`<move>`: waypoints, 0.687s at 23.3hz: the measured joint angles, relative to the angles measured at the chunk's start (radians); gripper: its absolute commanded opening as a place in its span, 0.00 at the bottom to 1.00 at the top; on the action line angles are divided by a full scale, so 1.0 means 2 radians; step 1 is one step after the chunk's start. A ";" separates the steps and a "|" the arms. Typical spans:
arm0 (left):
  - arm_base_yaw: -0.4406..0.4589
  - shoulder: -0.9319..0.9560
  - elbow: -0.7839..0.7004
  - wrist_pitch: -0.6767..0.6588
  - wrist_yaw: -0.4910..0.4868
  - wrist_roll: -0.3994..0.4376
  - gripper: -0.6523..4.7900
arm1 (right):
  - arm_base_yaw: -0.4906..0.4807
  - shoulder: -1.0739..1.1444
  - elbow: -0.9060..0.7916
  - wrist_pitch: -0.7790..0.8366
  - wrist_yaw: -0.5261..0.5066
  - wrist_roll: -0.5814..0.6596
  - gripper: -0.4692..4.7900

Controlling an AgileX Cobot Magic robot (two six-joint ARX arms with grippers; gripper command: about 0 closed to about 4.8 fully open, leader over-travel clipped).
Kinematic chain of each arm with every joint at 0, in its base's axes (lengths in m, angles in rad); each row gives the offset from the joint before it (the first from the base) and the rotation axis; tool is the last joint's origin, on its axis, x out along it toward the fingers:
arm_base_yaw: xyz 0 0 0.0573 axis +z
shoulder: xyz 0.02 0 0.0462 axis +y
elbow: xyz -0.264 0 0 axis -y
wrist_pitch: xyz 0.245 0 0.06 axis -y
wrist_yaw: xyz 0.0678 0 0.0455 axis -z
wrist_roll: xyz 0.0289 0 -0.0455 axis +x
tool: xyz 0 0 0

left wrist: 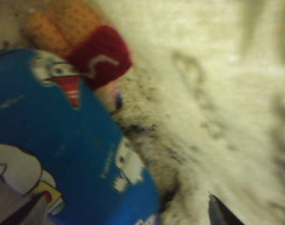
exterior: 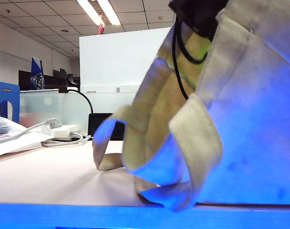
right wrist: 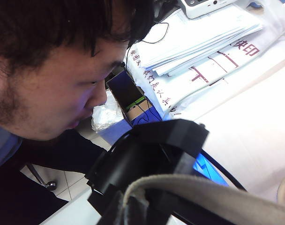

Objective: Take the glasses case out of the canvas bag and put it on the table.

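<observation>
Left gripper (left wrist: pixel 128 213): mine, inside the canvas bag (exterior: pixel 240 109); jaws spread wide, holding nothing; dark fingertips (left wrist: pixel 220 213) flank the case's near end.
Glasses case (left wrist: pixel 63 145): blue with white cartoon patches, lying on the bag's cream lining, not lifted.
Knitted toy (left wrist: pixel 81 40): orange and red, touching the case's far end.
Right gripper (right wrist: pixel 138 197): mine, clamped on the bag's rim, holding it up above the table (exterior: pixel 49 176).
Bag straps (exterior: pixel 183 152): drooping onto the tabletop.
Person (right wrist: pixel 53 70): face close behind my right wrist.
</observation>
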 measured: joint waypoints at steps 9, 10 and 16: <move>-0.001 0.036 0.036 0.005 0.036 -0.012 1.00 | 0.000 0.000 0.000 -0.004 0.002 0.000 0.09; 0.000 0.039 0.038 0.007 0.039 -0.013 1.00 | 0.000 0.000 0.000 -0.004 0.002 0.000 0.09; 0.006 0.046 0.037 0.038 0.065 -0.020 0.85 | 0.000 0.000 0.000 -0.006 0.002 0.000 0.09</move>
